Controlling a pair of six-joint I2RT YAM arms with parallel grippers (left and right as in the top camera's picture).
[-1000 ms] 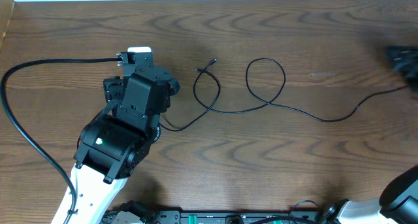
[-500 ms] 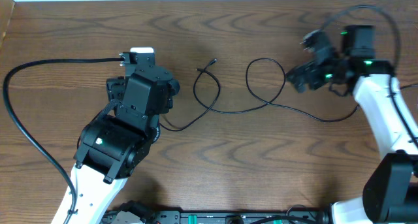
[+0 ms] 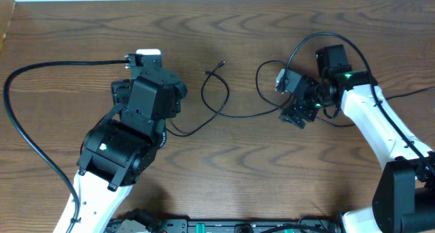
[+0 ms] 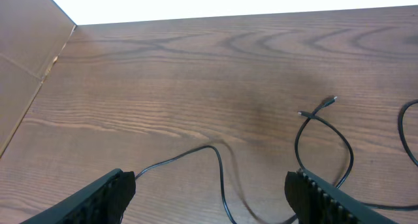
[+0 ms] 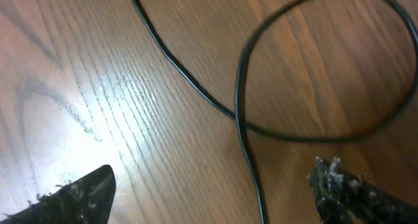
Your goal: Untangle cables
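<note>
The right arm's jaws stand spread wide with nothing between them, their dark fingertips (image 5: 75,196) showing at the two lower corners of the right wrist view; they hang just above the thin black cable (image 5: 238,100), at the place where one strand crosses another and closes a loop on the bench (image 5: 98,87). From overhead, that right arm (image 3: 370,117) reaches in from the right side and its head covers the lower right part of the loop (image 3: 262,70). The left arm's jaws are also spread and hold nothing, their fingertips (image 4: 98,198) low in the left wrist view, with a strand of the cable lying on the wood between and ahead of them. Farther out, the cable forms a second, narrower loop near the middle of the bench, ending in a small plug (image 4: 334,100) that lies free. The left arm (image 3: 129,138) sits over the left half, and a cardboard edge (image 4: 26,80) borders the bench's far left
</note>
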